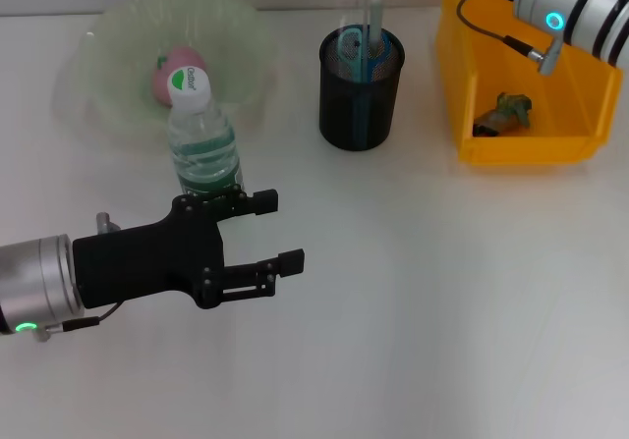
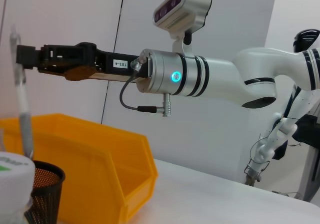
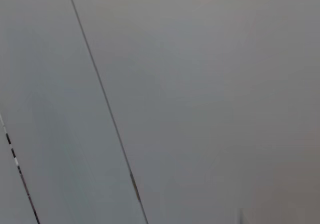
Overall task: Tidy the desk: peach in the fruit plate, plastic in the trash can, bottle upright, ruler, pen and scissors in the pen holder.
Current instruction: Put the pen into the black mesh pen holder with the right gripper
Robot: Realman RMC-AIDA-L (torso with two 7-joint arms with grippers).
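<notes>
The upright bottle (image 1: 203,135) looks light and slippery, best grasped mid-body, just beyond the spread, empty left gripper (image 1: 282,231).

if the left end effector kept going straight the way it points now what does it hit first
Probably nothing: the open left end effector points across bare table. The bottle stands beside it, the pen holder and yellow bin lie off its line.

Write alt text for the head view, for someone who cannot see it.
The left hand, fingers open and empty, hovers beside an upright water bottle on a white desk. Behind the bottle a peach lies in a clear fruit plate; a black mesh pen holder and an orange bin holding crumpled plastic stand farther right.
</notes>
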